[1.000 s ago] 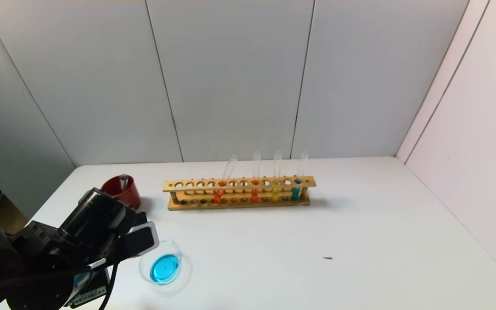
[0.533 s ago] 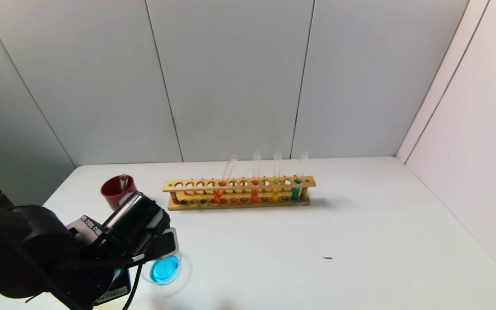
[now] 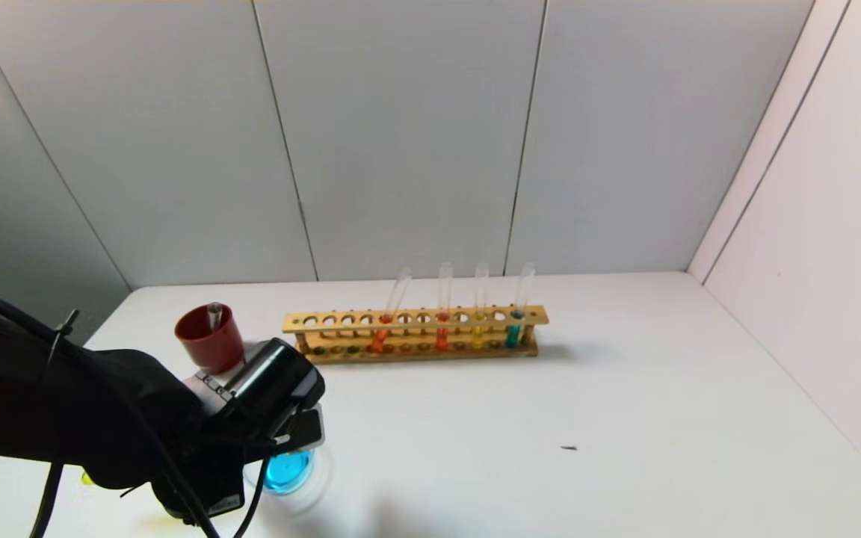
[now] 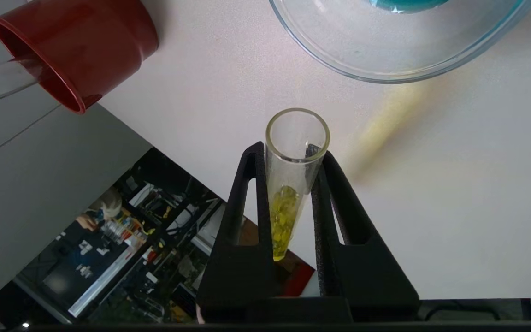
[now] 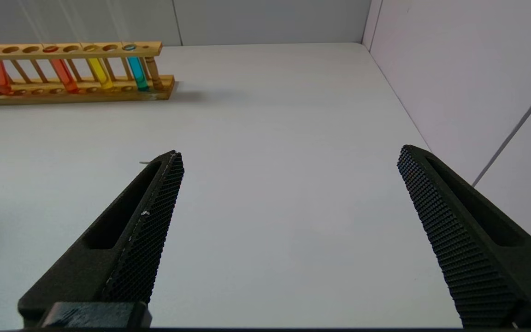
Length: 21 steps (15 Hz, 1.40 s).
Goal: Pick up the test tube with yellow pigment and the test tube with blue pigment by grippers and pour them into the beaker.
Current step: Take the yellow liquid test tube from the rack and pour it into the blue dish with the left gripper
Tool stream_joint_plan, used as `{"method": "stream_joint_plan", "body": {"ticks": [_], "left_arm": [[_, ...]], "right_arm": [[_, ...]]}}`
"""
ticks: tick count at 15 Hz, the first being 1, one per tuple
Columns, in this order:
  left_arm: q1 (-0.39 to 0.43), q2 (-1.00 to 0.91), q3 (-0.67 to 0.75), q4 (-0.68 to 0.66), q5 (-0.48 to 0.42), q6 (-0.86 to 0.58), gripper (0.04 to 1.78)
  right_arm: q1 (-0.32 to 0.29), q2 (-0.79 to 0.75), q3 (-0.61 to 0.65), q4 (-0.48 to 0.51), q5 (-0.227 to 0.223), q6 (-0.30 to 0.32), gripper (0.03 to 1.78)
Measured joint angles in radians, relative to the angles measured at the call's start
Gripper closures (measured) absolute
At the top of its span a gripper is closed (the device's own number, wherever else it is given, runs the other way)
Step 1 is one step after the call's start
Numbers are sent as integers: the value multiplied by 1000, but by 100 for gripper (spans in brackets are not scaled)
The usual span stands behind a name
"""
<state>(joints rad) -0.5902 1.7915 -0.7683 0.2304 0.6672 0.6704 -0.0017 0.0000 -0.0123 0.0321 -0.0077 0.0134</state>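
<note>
- While your left gripper (image 4: 288, 157) sits at the near left of the table (image 3: 625, 388), its fingers are clamped on the test tube with yellow pigment (image 4: 291, 184), tilted, mouth just short of the beaker (image 4: 385, 55).
- That beaker's got blue liquid in it, right beside the gripper in head view.
- Red cup (image 3: 208, 340) is just behind, an empty tube poking out.
- Wooden rack (image 3: 415, 334) farther back holds two orange-red tubes, a yellow one, and the test tube with blue pigment (image 3: 516, 321).
- Your right gripper (image 5: 288, 221) hangs wide open over bare table, near right.

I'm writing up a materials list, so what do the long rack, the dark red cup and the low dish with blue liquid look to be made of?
Long rack: pale unpainted wood, with grain and drilled holes. Dark red cup: probably plastic, being opaque, smooth, slightly glossy. Low dish with blue liquid: clear glass or possibly clear plastic, see-through with a shiny rim.
</note>
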Motion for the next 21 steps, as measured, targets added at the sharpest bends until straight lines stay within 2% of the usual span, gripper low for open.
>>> {"method": "stream_joint_plan", "body": {"ticks": [6,21], "left_arm": [[-9,48,-49,120,5,2,152],[-26,175,-274,378,21,1,152]], "right_arm": [[0,0,0,0,0,0,11],[0,0,0,0,0,0,11]]}}
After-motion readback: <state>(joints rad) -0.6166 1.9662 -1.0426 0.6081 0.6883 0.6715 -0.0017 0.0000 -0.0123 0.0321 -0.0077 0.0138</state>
